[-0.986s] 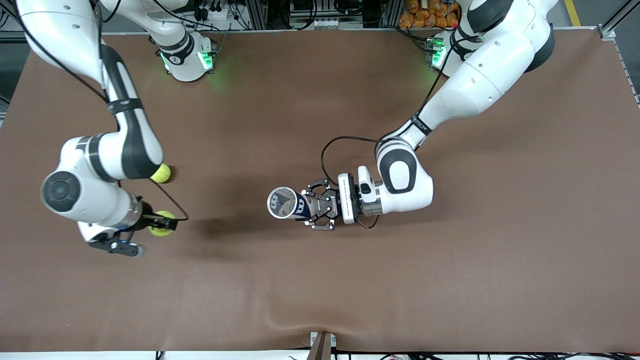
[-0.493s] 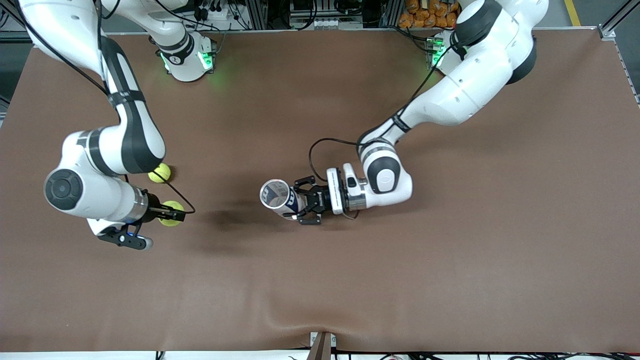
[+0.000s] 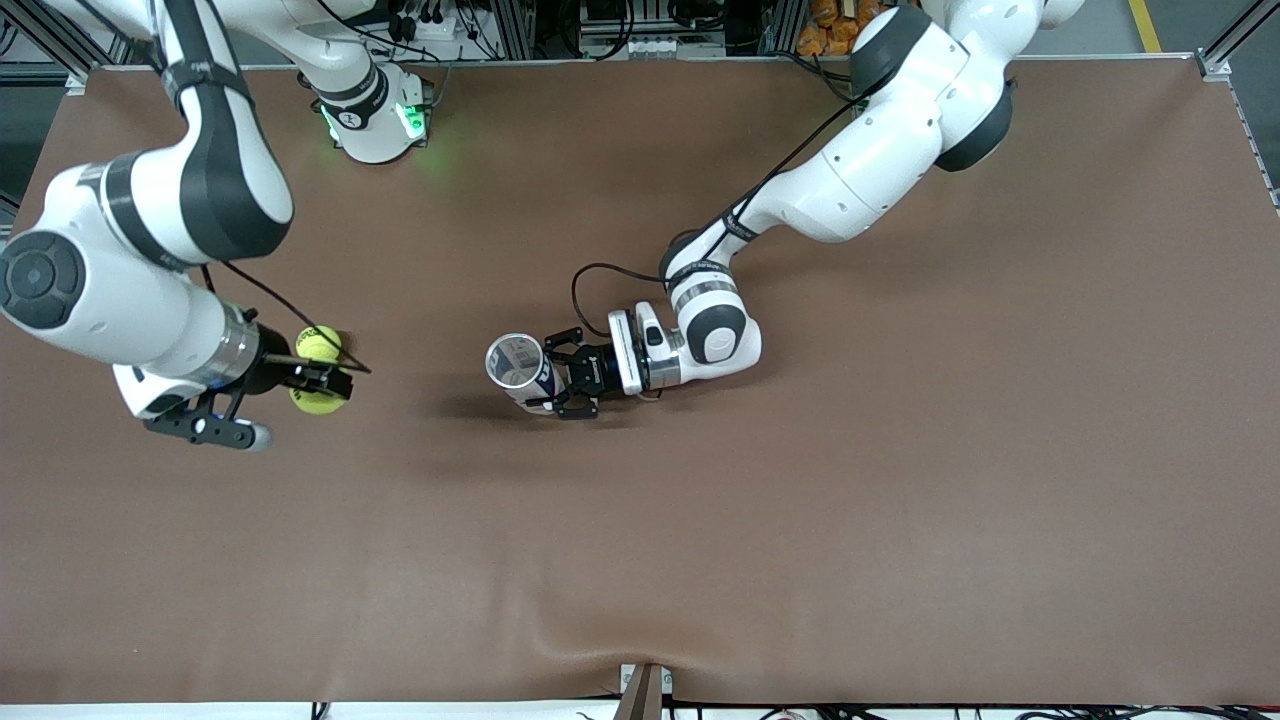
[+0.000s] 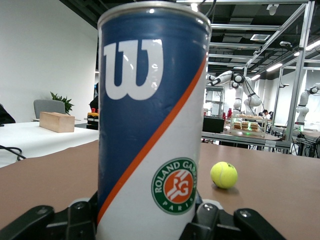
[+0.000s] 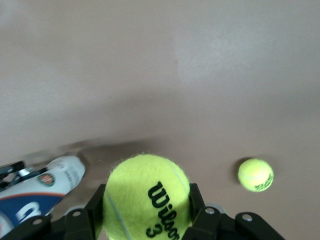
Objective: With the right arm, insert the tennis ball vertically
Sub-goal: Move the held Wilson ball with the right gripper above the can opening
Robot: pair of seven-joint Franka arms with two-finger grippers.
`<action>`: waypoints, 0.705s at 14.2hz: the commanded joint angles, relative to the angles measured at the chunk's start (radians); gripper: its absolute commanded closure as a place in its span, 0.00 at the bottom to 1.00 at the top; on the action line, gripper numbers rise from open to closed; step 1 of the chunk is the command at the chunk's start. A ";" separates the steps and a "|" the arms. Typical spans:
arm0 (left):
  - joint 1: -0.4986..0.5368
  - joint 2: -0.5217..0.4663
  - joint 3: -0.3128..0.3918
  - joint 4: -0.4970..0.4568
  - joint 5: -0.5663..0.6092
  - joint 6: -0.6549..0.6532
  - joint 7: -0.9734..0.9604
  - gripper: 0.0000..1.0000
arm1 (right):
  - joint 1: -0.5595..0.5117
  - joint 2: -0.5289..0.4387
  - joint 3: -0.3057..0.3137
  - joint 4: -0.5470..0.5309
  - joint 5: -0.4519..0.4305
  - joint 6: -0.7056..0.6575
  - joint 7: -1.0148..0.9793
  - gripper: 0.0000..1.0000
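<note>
**Over the brown table, ball pinched, can gripped upright**

Between the slim black fingers of the right gripper (image 3: 322, 381), toward the right arm's end of the table: a yellow tennis ball (image 3: 318, 399), pinched on both sides and lifted off the brown table (image 3: 900, 500). Seen close in the right wrist view: same ball (image 5: 146, 197) filling the space between the fingers (image 5: 196, 200), black "Wilson 3" print facing the camera. Just beside that gripper, lying on the table surface and partly crossed by a thin black cable: a second tennis ball (image 3: 319, 343), loose, touched by nothing; small and well apart from the held ball in the right wrist view (image 5: 255, 174).

Well away from the right gripper, toward the table's middle: the tennis ball can (image 3: 519, 368), blue and white with an orange stripe and a round Roland Garros badge, open mouth up toward the high camera. Clamped around its lower body: the black open-frame claw of the left gripper (image 3: 562, 378), closed on the can from both sides. Upright and filling the left wrist view: can (image 4: 150, 125), with the loose ball (image 4: 223, 174) on the table past it.
</note>
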 commanded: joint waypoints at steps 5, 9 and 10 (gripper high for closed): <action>-0.060 0.030 0.059 0.026 -0.075 -0.035 0.063 0.38 | 0.183 -0.016 -0.003 -0.028 0.004 0.002 0.339 0.35; -0.103 0.039 0.099 0.026 -0.109 -0.033 0.074 0.38 | 0.231 -0.004 -0.001 -0.019 0.009 0.022 0.488 0.35; -0.103 0.043 0.101 0.024 -0.110 -0.034 0.076 0.39 | 0.237 0.001 -0.001 -0.019 0.009 0.025 0.511 0.35</action>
